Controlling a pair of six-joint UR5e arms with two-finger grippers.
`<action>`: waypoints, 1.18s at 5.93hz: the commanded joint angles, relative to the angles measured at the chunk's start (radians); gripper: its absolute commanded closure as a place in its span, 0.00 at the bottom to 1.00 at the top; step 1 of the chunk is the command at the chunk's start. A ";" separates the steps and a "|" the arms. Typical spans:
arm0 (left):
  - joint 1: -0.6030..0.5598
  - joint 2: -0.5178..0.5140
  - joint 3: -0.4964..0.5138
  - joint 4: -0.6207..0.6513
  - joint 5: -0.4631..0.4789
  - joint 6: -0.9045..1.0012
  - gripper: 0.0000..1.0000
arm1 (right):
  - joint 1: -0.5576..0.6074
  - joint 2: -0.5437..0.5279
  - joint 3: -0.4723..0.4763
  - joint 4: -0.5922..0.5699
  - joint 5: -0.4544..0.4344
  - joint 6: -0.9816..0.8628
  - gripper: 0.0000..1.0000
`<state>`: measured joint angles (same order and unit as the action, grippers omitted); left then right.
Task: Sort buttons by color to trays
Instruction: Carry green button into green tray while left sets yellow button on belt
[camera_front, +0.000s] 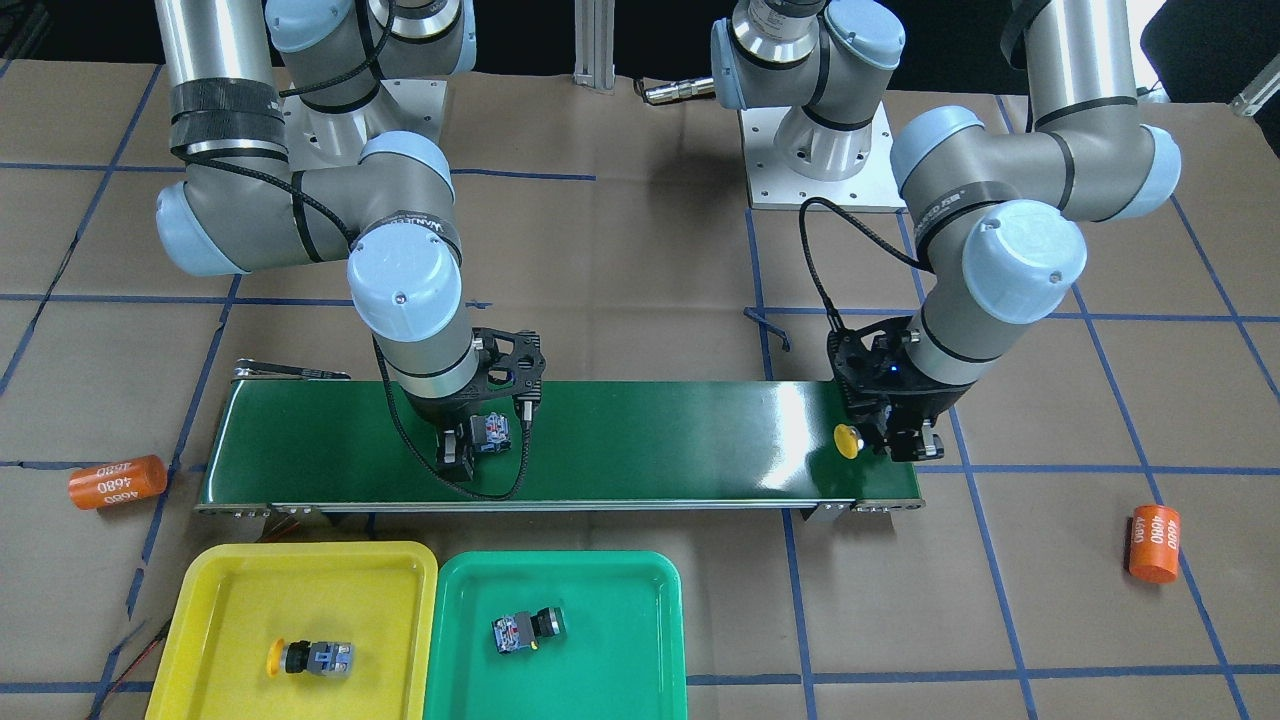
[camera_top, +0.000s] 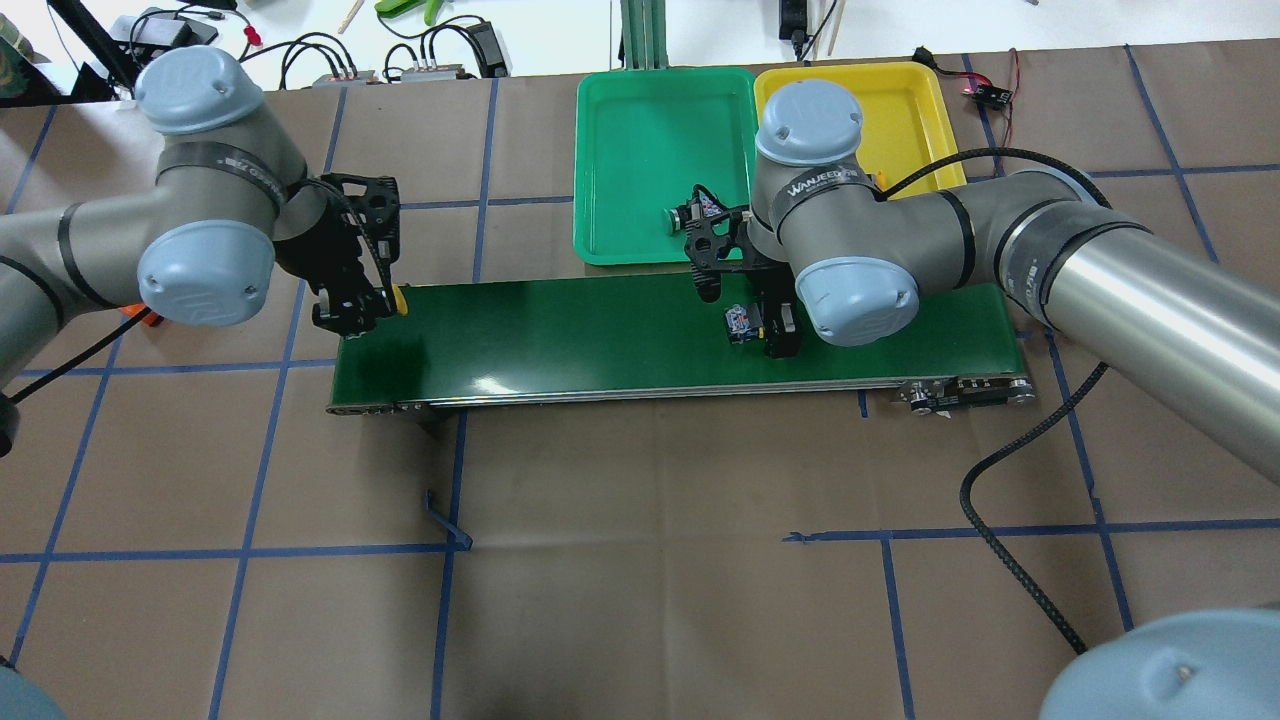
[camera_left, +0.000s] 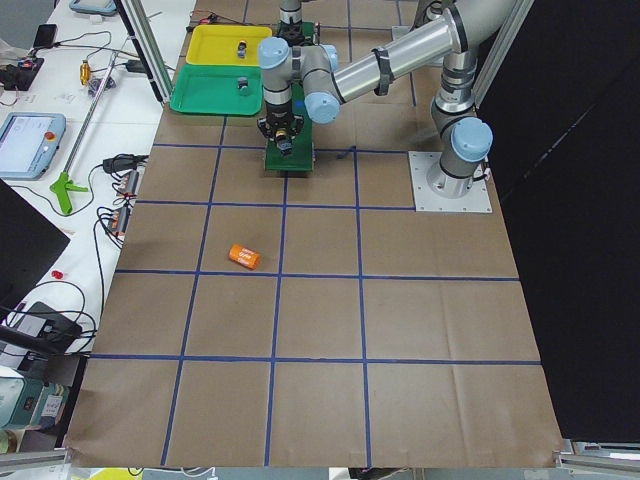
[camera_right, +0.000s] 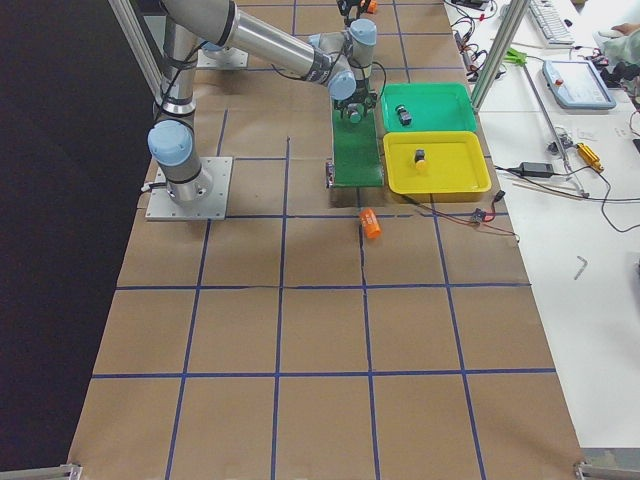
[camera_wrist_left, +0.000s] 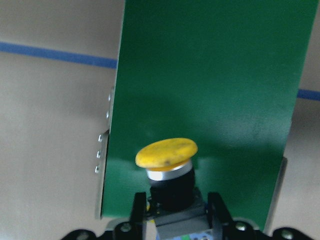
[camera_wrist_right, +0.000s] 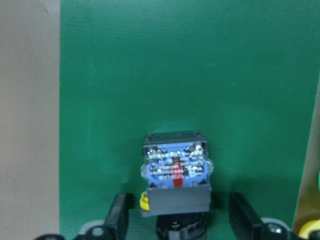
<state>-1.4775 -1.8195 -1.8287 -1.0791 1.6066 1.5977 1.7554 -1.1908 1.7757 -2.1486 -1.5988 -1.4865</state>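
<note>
L gripper (camera_wrist_left: 177, 214): the fingers (camera_wrist_left: 139, 212) are seen pressed vs. both sides of the grey body of the yellow-cap button (camera_wrist_left: 167, 154), so it's gripped, cap pointing away from the wrist. That button is held over the conveyor belt (camera_front: 650, 440), right at the belt's end on the robot's L side; whether it touches the belt can't be told. R gripper (camera_wrist_right: 182, 217): the fingers (camera_wrist_right: 120, 215) are spread, w/ a gap shown on each side of the blue-ended button (camera_wrist_right: 175, 170), so nothing's clamped there. This button is seen btwn those fingers against the belt, in the belt's half on the robot's R side, blue terminal end away from the wrist; its cap is hidden, colour can't be told. Further out, the yellow tray (camera_front: 240, 600) and the green tray (camera_front: 620, 620) are set side by side just past the belt's far edge from the robot. A third button (camera_front: 315, 657), yellow-capped, is laid on its side in the yellow tray; a fourth button (camera_front: 527, 631), cap looking dark, is laid in the green tray. Two orange cylinders (camera_front: 117, 481) marked 4680 are left on the brown table (camera_front: 640, 250), one beyond each belt end.
</note>
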 joint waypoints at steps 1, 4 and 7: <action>-0.044 -0.006 -0.023 0.027 0.003 0.139 0.94 | -0.034 -0.009 0.002 0.003 -0.059 -0.055 0.86; -0.029 -0.006 -0.037 0.031 0.004 0.195 0.08 | -0.147 -0.073 -0.015 0.009 -0.056 -0.142 0.94; 0.221 0.020 -0.009 0.044 -0.010 0.115 0.06 | -0.140 0.072 -0.294 -0.007 -0.013 -0.132 0.93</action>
<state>-1.3599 -1.8034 -1.8464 -1.0428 1.6063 1.7529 1.6099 -1.1877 1.5878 -2.1534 -1.6241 -1.6188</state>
